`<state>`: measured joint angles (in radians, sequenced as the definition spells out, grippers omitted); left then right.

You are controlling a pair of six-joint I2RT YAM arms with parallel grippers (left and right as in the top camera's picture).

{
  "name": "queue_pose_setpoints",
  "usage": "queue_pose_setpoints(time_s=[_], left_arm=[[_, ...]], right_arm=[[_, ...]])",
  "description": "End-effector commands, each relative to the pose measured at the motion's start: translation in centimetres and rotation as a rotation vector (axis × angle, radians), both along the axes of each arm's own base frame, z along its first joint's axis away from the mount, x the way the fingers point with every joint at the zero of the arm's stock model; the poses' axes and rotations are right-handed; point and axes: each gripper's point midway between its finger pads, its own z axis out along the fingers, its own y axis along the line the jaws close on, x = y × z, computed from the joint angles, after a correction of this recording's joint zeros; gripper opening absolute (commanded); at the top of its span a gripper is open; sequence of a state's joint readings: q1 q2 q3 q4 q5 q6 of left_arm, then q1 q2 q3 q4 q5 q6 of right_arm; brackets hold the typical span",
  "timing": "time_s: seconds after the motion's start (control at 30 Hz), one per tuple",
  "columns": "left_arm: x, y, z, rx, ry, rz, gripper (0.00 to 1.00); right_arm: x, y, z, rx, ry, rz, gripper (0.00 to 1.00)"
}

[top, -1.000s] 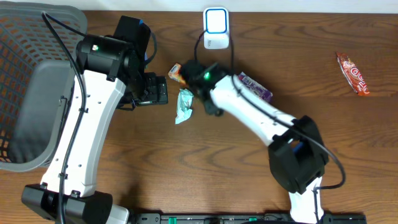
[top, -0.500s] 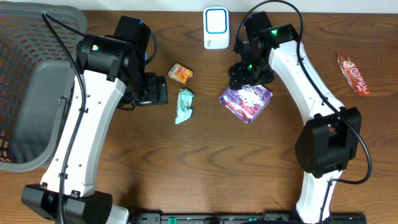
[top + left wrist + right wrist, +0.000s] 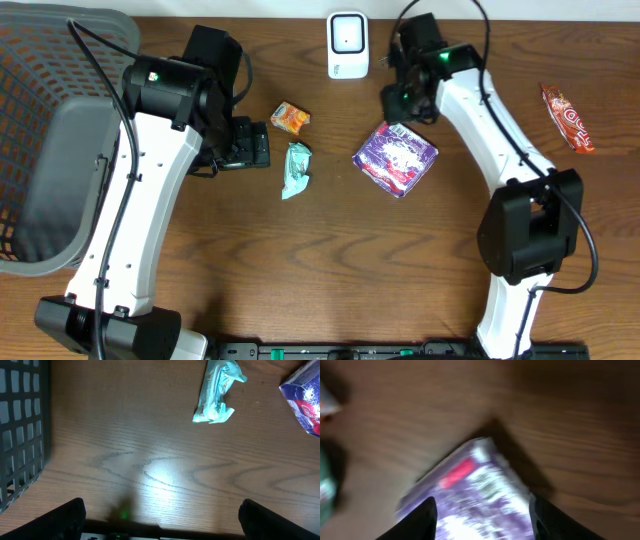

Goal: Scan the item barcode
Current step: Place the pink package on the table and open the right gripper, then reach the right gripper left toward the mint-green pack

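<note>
We are at the pickup. The right claw (image 3: pixel 404 103) hangs over the pack (image 3: pixel 397 162), its fingers (image 3: pixel 426 517) apart with the pack's edge between them. Through the blur we see no clamp. Next we must close, lift and turn the barcode to the scanner (image 3: pixel 347 45), near the claw's left.

The lower half of the counter (image 3: pixel 330 280) lies bare between the 2 arms, a wide lane up from the bottom centre of the overhead frame. Mid-frame, 3 packets break it. An orange packet (image 3: pixel 291 118) and a green packet (image 3: pixel 297 170) sit left of centre, and a purple packet (image 3: pixel 396 159) sits right of centre, with a bare strip between green and purple. The scanner (image 3: pixel 347 45) stands at top centre. The basket (image 3: pixel 40 60) fills the upper left, and the left arm (image 3: pixel 150 200) runs down beside it. The right arm (image 3: pixel 500 130) slants across the right side, with a red packet (image 3: pixel 567 117) alone at the far right.
</note>
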<state>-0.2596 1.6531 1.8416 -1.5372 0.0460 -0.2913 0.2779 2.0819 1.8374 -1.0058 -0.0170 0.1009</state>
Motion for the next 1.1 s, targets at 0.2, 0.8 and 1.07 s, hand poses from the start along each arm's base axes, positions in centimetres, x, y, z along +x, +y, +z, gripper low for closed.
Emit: queue_pose_setpoints(time_s=[0.2,0.8,1.07], left_arm=[[0.1,0.1,0.0,0.006,0.001,0.001,0.98],[0.1,0.1,0.0,0.006,0.001,0.001,0.98],[0.1,0.1,0.0,0.006,0.001,0.001,0.98]], right_arm=[[-3.1,-1.9,-5.3,0.078,0.206,0.019,0.56],[-9.1,1.2,0.5,0.26,0.412,0.048,0.68],[-8.2,-1.1,0.8,0.035,0.333,-0.015,0.73]])
